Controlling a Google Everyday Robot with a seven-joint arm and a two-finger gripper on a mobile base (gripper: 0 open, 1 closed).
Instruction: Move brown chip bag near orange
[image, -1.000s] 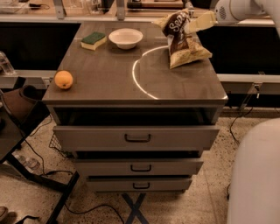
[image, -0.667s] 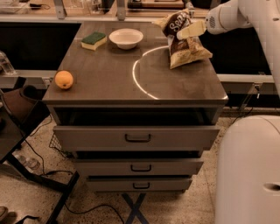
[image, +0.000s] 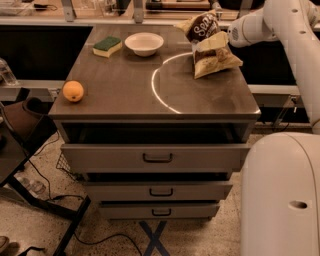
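The brown chip bag (image: 209, 49) stands crumpled at the far right of the grey tabletop (image: 120, 80), its dark centre with white script facing me. The orange (image: 73, 91) sits at the tabletop's front left corner, far from the bag. My gripper (image: 221, 40) reaches in from the right on the white arm (image: 280, 25) and is right at the bag's upper right side, partly covering it.
A green-and-yellow sponge (image: 107, 46) and a white bowl (image: 144, 43) sit at the back left. A white arc (image: 156, 87) is marked on the top. Drawers (image: 157, 158) stand slightly open below. My white base (image: 280, 195) fills the lower right.
My arm has moved left and down, bringing the gripper from beside the bag right up against its upper right side. The bag and the orange have stayed in place.
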